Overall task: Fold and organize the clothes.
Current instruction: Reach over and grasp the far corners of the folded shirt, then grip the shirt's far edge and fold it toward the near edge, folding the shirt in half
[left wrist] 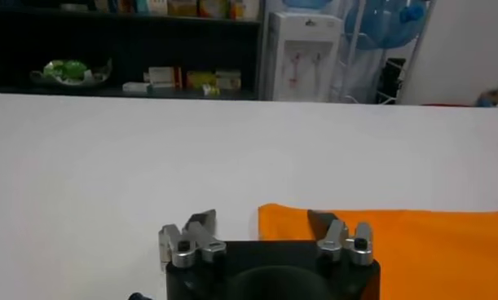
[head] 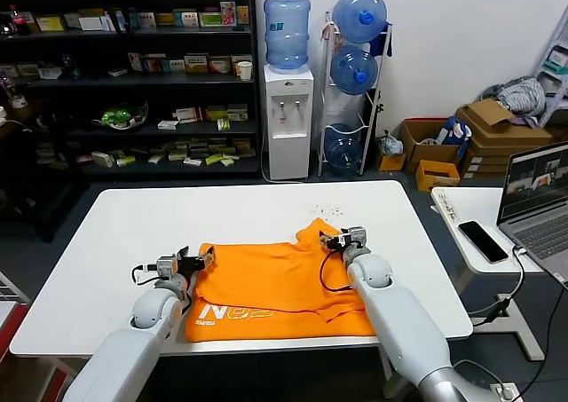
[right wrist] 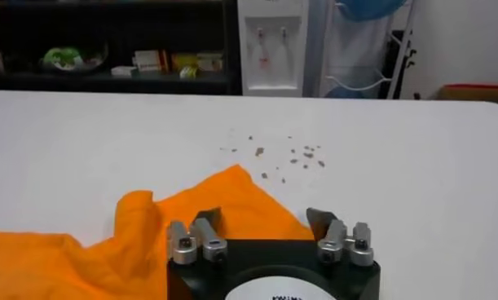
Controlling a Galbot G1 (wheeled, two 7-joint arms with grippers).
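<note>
White print on the shirt [head: 266, 287] is reading roughly "NO2", smaller line under it illegible. Shirt is lying partly folded on the desk [head: 106, 242], near edge, rumpled at its far right corner. My left gripper [head: 197, 259] fingers are spread over its left edge; right gripper [head: 342, 240] fingers are spread over that corner, gripping nothing.

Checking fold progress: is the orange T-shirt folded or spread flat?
Partly folded: the T-shirt lies on the table with a layer doubled over and one corner bunched up.
</note>
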